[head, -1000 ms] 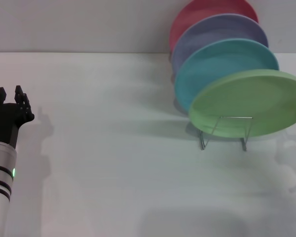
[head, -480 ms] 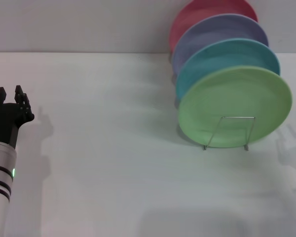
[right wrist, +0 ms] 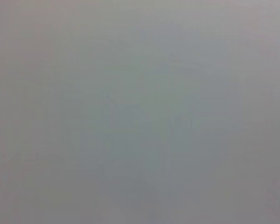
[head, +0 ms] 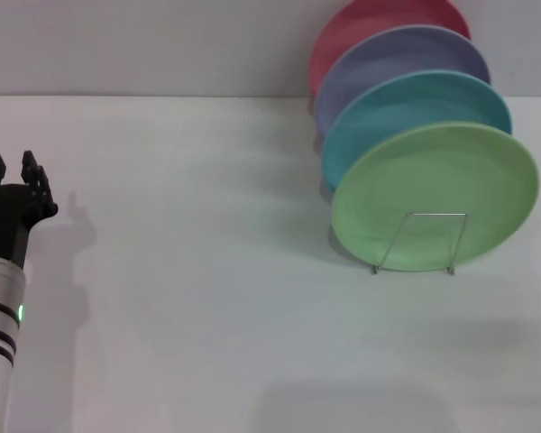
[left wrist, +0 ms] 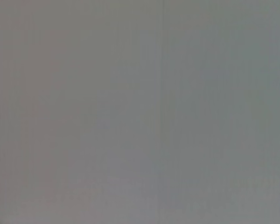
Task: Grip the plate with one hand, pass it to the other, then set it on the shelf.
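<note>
The light green plate point(head: 433, 194) stands upright in the silver wire shelf point(head: 415, 242) at the right of the head view, in front of the other plates. My left gripper point(head: 11, 167), with the green ring on its arm, is open and empty at the far left, far from the plate. My right gripper is out of view. Both wrist views show only plain grey.
Behind the green plate stand a turquoise plate point(head: 406, 104), a lavender plate point(head: 388, 59) and a red plate point(head: 361, 23), all upright in a row. The white table point(head: 207, 271) stretches between my left arm and the shelf.
The green plate has gone from leaning at a slant in the shelf to standing upright in it. My right gripper has left the right edge of the view. The left arm shifted slightly.
</note>
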Action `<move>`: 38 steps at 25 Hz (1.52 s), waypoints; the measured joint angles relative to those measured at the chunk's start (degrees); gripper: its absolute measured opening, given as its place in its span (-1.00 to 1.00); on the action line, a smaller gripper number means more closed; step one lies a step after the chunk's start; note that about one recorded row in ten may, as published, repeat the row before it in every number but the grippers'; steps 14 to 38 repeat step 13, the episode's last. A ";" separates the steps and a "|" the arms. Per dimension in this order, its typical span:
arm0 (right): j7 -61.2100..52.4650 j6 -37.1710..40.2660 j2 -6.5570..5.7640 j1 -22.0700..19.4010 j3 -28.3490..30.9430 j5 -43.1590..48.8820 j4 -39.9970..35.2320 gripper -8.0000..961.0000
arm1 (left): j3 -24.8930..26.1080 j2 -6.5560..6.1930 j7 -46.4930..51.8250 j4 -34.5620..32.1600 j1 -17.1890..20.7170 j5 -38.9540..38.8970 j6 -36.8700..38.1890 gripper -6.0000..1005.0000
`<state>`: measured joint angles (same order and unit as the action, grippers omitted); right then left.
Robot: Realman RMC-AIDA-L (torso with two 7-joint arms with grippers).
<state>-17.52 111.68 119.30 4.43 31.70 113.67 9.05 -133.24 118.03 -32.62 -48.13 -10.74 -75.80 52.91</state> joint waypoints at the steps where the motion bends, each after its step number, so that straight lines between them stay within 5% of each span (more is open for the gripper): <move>1: -1.92 -0.15 -0.05 0.10 0.07 -2.58 -0.82 -0.34 | 0.01 -0.04 0.96 0.05 0.01 0.89 0.30 -0.34; 7: -12.92 -3.96 -0.25 3.22 0.12 -14.92 -7.90 -0.10 | -0.01 -0.63 16.49 4.25 1.38 20.26 8.80 -0.19; 13: -12.53 -11.55 -0.27 7.62 0.21 -19.60 -9.29 0.22 | 1.81 -0.23 43.21 22.24 -2.39 32.87 28.59 -0.02; 38: -12.53 -11.55 -0.27 7.62 0.21 -19.60 -9.29 0.22 | 1.81 -0.23 43.21 22.24 -2.39 32.87 28.59 -0.02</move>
